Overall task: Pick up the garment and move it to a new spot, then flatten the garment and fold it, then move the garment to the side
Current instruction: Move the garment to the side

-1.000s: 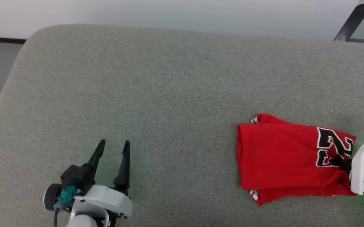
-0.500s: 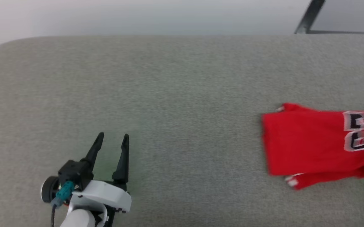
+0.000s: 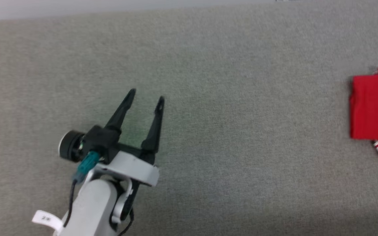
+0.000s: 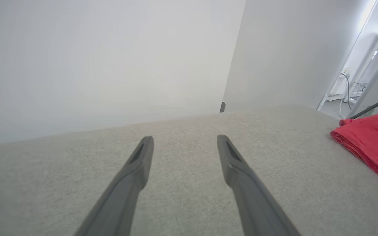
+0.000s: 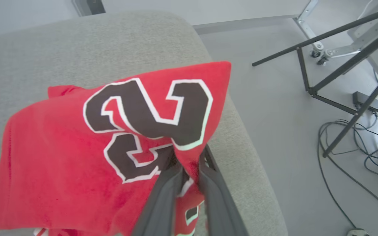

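Observation:
The garment, folded bright red fabric with a strip of red-and-white trim at its lower corner, lies at the right edge of the head view on the grey cushioned surface. In the right wrist view my right gripper is shut on the garment at its near edge, just below the black-and-white number print, and the pinched cloth is lifted near the surface's right end. My left gripper hovers far to the left, open with nothing between its fingers. In the left wrist view the left gripper points along the bare surface, with the garment off to the right.
The cushioned surface ends in a rounded right edge. Beyond it is grey floor with black stand legs and loose cables. A pale wall rises behind the surface.
The head camera has shifted, and the surface's left edge has left the picture. The garment has slid to the right in my right gripper's hold, farther from the left gripper, which stays open.

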You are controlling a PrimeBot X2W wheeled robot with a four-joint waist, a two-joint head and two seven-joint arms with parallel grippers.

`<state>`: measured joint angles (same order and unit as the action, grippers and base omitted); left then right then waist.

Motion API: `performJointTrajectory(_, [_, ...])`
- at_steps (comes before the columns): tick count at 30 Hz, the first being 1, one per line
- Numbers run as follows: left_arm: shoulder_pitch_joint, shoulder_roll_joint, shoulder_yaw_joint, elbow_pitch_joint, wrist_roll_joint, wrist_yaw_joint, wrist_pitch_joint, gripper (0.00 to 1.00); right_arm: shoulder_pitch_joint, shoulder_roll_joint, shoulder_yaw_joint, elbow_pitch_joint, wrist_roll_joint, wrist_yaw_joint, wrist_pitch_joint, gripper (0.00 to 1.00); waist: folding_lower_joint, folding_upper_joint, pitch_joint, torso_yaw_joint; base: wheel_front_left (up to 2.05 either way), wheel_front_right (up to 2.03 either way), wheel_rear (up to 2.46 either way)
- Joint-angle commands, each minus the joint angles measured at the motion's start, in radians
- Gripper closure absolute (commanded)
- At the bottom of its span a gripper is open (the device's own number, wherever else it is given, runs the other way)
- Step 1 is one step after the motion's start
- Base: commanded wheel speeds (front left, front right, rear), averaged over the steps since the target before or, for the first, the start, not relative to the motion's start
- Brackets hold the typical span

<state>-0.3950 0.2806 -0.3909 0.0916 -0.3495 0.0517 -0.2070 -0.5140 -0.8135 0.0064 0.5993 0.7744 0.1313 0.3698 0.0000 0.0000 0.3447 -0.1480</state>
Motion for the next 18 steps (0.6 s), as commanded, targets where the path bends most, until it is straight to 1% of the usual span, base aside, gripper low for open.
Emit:
performJointTrajectory(1, [-0.028,-0.005,-0.011,-0.005,0.014,-0.007,0.008,0.00,-0.032,0.006,0.004,0.020,-0.020,-0.001,-0.022,1.00,0.0000,0.0000,0.054,-0.036,0.00,0.00,0.00])
performJointTrajectory(6, [-0.063,-0.001,-0.020,-0.010,0.025,-0.008,0.017,0.00,-0.099,0.023,0.022,0.077,-0.056,-0.001,-0.069,1.00,0.0000,0.0000,0.087,-0.042,0.00,0.00,0.00])
performJointTrajectory(12, [-0.081,0.019,-0.018,-0.028,0.034,0.000,0.029,0.00,-0.198,0.043,0.057,0.189,-0.151,-0.001,-0.144,1.00,0.0000,0.0000,0.118,-0.029,0.00,0.00,0.00])
performJointTrajectory(18, [-0.078,0.029,-0.017,-0.055,0.037,0.011,0.041,0.00,-0.259,0.066,0.087,0.282,-0.190,-0.001,-0.206,1.00,0.0000,0.0000,0.125,-0.016,0.00,0.00,0.00])
